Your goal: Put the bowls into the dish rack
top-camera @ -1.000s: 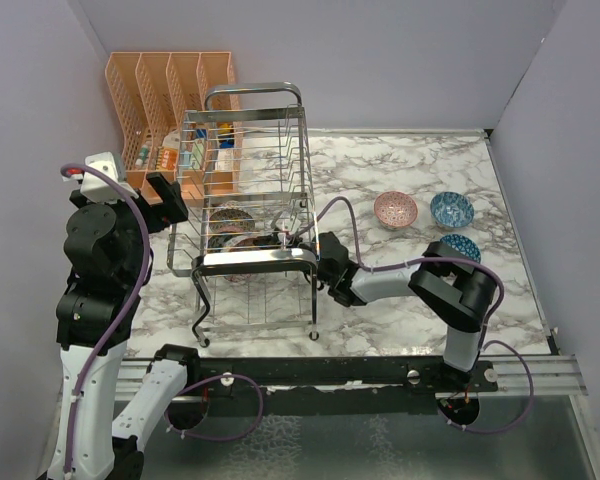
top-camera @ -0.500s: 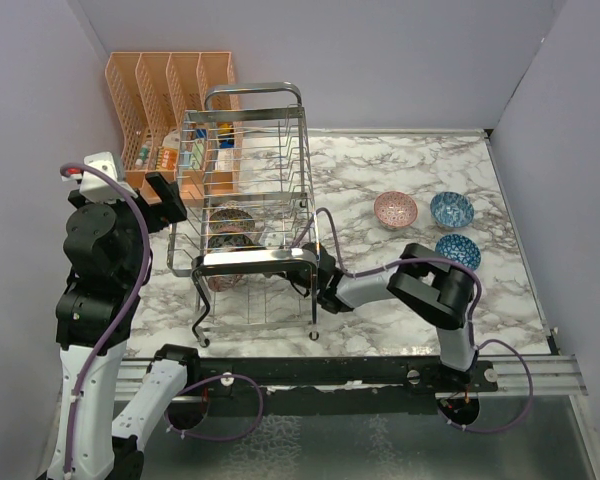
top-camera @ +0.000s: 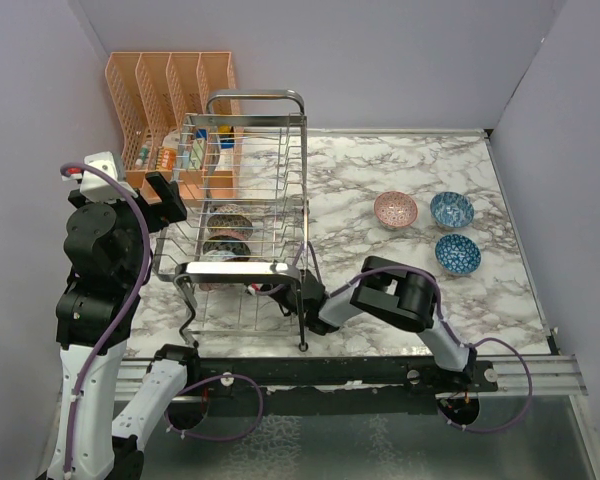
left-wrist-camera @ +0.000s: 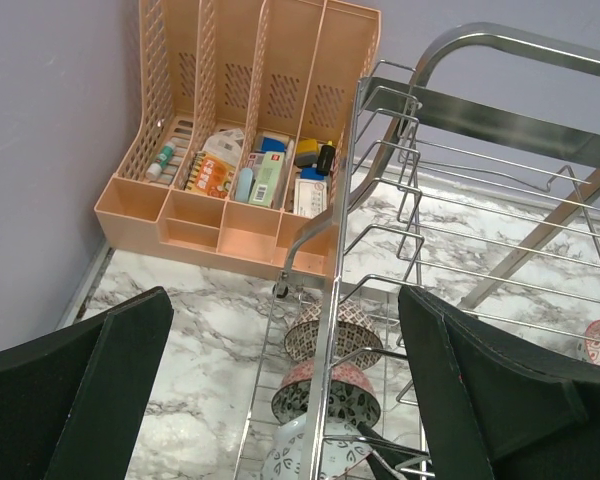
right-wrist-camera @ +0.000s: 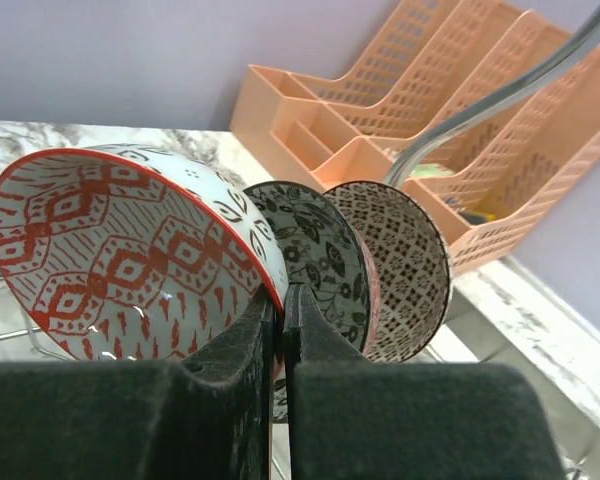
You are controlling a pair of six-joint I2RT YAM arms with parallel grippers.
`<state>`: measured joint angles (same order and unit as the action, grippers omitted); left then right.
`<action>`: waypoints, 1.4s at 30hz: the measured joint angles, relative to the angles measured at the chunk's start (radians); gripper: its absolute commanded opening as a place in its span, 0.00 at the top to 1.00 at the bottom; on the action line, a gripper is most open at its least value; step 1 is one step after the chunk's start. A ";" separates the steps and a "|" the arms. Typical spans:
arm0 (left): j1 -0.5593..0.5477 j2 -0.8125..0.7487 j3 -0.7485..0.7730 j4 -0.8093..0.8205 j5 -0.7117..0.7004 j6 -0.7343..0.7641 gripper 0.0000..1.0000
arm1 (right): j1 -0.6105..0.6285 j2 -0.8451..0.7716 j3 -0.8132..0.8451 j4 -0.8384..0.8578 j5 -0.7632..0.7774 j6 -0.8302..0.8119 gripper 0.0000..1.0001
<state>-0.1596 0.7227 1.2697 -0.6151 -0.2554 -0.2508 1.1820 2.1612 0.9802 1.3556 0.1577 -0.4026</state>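
Top external — marble table [top-camera: 400, 160] (grey-veined), lilac walls [top-camera: 380, 60].

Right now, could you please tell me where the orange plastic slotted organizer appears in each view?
Top external: the organizer stands top left, behind the chrome wire dish rack.
Left wrist: organizer upper left.
Right wrist: organizer upper right.
Shared landmark: the rack's chrome bars beside it.

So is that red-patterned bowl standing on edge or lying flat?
On edge: the red-patterned bowl stands upright, its patterned inside facing sideways.
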 measured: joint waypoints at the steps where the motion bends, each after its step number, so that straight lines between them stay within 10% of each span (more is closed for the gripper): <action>1: 0.000 0.000 0.000 0.000 0.000 0.000 0.01 | 0.010 0.014 0.004 0.027 0.023 -0.025 0.99; 8: 0.000 0.000 0.000 0.000 0.000 0.005 0.01 | 0.048 0.064 0.019 0.076 0.093 -0.091 0.98; 27: 0.000 0.005 0.000 0.000 0.000 0.006 0.01 | 0.048 0.063 0.011 0.068 0.122 -0.124 0.33; 42: 0.000 0.013 0.000 0.001 0.000 0.006 0.01 | 0.062 0.018 -0.084 0.087 0.056 -0.161 0.02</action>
<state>-0.1596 0.7357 1.2697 -0.6144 -0.2554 -0.2447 1.2442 2.1788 0.8959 1.4429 0.2142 -0.5636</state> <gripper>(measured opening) 0.992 0.915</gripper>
